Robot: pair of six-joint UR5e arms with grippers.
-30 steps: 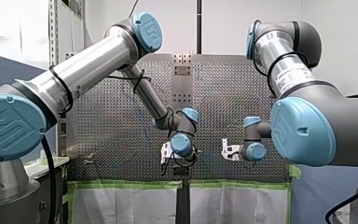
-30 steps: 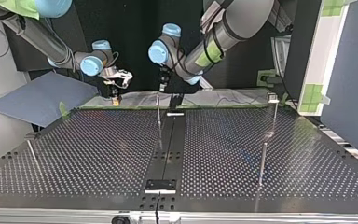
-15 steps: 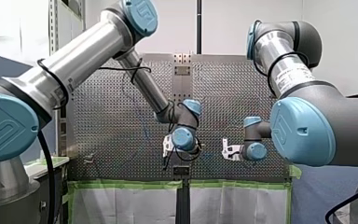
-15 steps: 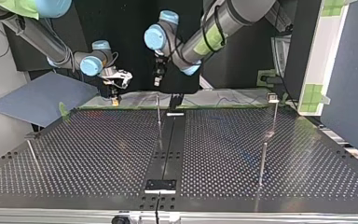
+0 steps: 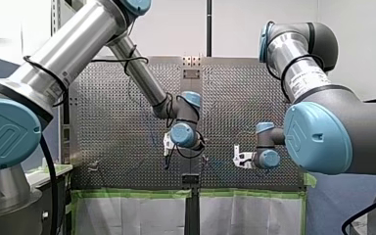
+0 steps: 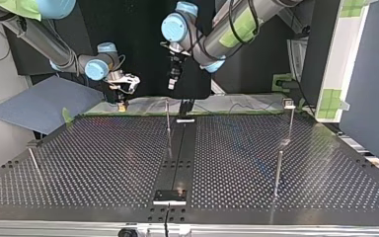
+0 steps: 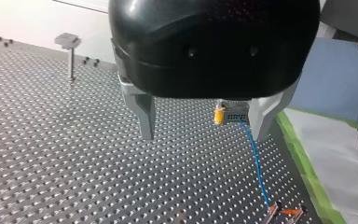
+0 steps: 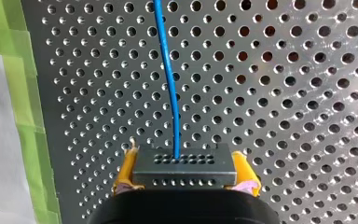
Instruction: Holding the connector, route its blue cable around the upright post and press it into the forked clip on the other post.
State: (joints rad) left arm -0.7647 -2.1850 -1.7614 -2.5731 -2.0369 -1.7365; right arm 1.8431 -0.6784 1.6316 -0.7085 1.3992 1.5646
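Note:
My right gripper (image 8: 184, 173) is shut on the black connector (image 8: 184, 163), a yellow pad on each side. The blue cable (image 8: 168, 79) leaves the connector's face and runs away over the perforated plate. In the left wrist view my left gripper (image 7: 205, 126) hangs open above the plate with nothing between its metal fingers (image 7: 144, 116). Beyond them shows the held connector (image 7: 235, 114); its cable (image 7: 256, 163) runs to a small orange anchor (image 7: 286, 212). In the top view my left gripper (image 6: 172, 84) hovers above a thin upright post (image 6: 168, 121), and my right gripper (image 6: 122, 98) is at the far left edge.
A post with a flat head (image 6: 289, 104) stands at the top view's right, a plain rod (image 6: 278, 168) nearer the camera. A short rod (image 6: 34, 160) leans at the left. Green tape (image 8: 16, 93) lines the plate's edge. Another capped post (image 7: 69, 44) stands far off.
My left arm has lifted, carrying its open gripper up and toward the front view's left. My right arm and the connector have not moved.

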